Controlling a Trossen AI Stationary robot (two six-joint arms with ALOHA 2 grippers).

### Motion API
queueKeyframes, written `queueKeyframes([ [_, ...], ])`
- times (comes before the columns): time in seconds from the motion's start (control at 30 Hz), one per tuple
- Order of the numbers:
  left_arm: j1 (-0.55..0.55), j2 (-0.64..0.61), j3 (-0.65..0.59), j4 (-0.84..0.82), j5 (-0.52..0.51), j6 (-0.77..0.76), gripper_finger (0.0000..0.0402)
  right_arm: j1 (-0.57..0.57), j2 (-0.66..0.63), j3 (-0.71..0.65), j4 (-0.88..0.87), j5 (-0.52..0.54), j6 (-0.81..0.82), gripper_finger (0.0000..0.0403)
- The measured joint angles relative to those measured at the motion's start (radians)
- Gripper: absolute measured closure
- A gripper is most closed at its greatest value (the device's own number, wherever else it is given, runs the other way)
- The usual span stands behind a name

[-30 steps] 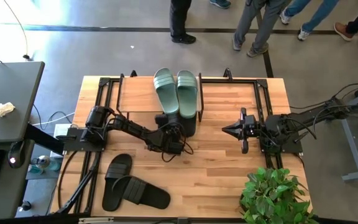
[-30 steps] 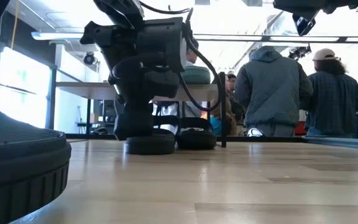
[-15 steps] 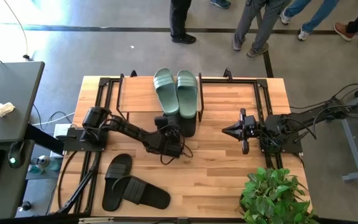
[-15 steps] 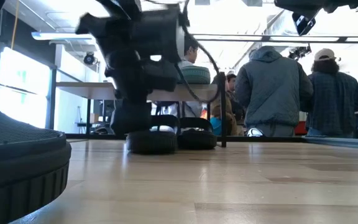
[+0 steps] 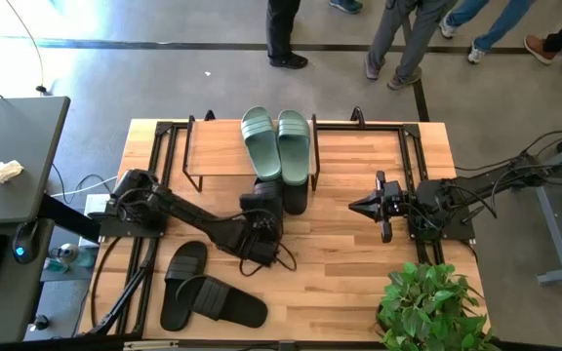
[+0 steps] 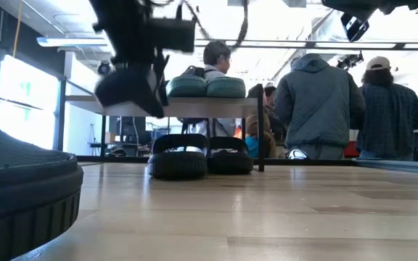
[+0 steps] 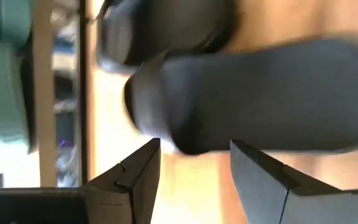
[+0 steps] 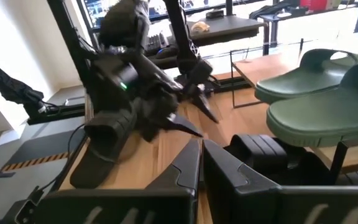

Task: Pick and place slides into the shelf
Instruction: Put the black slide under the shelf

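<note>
Two black slides (image 6: 200,155) sit under the shelf (image 6: 194,106).

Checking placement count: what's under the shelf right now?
Under the shelf, a black pair of slides stands side by side on the table, heels facing the low camera. The green pair lies on top. In the high view, the plank covers the black pair's far ends.

left end effector (image 5: 264,198) parted, right end effector (image 5: 357,204) closed

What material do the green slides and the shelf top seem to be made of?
The green slides look like matte moulded rubber or foam, with a ribbed footbed and no shine. The shelf top looks like light unvarnished wood with visible grain, on thin black legs, probably metal.
</note>
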Motion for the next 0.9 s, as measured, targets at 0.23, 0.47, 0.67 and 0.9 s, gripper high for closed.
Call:
queueKeyframes([
  [0.23,-0.127,-0.037,0.046,0.049,0.287,0.280,0.0260,0.000,-0.009,0.000,-0.025,0.008,0.013,0.0394],
  [0.47,-0.174,-0.007,-0.002,0.378,0.427,0.431,0.0349,0.000,-0.018,0.000,-0.045,0.023,0.012,0.0394],
  [0.67,-0.122,0.056,0.000,0.372,0.412,0.397,0.0387,0.000,-0.019,0.000,-0.054,0.030,0.014,0.0394],
  [0.9,-0.066,0.146,-0.001,0.344,0.423,0.370,0.0390,0.000,-0.019,0.000,-0.057,0.031,0.016,0.0394],
])
